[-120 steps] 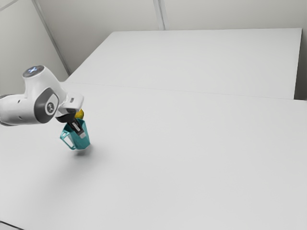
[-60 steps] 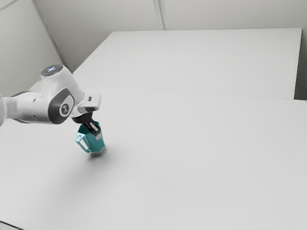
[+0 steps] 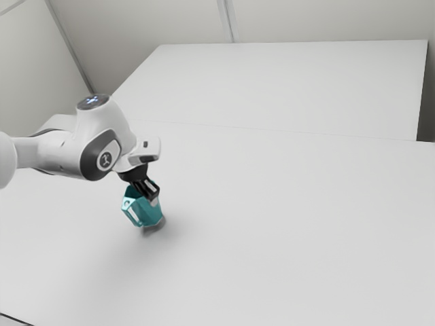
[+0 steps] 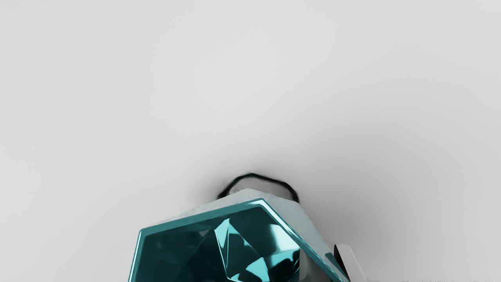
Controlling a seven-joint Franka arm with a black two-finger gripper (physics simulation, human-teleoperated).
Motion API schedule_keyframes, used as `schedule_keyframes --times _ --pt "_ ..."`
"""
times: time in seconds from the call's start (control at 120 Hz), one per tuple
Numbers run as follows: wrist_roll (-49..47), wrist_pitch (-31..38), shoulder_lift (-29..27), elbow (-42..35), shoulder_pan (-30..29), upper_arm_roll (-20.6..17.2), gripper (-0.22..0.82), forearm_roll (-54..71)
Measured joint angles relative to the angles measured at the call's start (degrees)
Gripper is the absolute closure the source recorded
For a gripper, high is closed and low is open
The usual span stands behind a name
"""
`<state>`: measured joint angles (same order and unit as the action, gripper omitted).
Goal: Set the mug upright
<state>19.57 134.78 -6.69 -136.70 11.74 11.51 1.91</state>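
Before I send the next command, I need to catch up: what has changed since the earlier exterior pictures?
The arm has carried the mug toward the exterior view's right and a little nearer its bottom edge. Nothing was newly taken hold of or let go: the jaws are still closed on the mug's wall, and the mug is still tilted.

In the exterior view, I see a broad, matte white table (image 3: 306, 231) with a thin seam (image 3: 272, 130) crossing it. Pale grey walls (image 3: 326, 20) rise behind, with a vertical strip (image 3: 229, 20) at 12 o'clock and a corner between 10 and 11. Soft light leaves blurred shading on the tabletop.
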Motion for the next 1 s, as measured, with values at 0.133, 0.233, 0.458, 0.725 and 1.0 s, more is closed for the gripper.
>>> schedule_keyframes --times 0.133,0.233,0.458,0.725,1.0 --pt "-2.1 -0.5 0.0 0.0 1.4 -1.0 0.78 0.0" --pt "-3.6 -0.4 0.3 0.0 3.1 -1.1 0.78 0.0" --pt "-6.3 2.2 1.3 0.1 5.2 -1.2 0.78 0.1" --pt "-8.6 3.6 1.2 -0.7 6.8 -2.4 0.78 0.1" --pt "-10.2 3.7 0.7 -1.4 5.5 -2.4 0.78 0.1"
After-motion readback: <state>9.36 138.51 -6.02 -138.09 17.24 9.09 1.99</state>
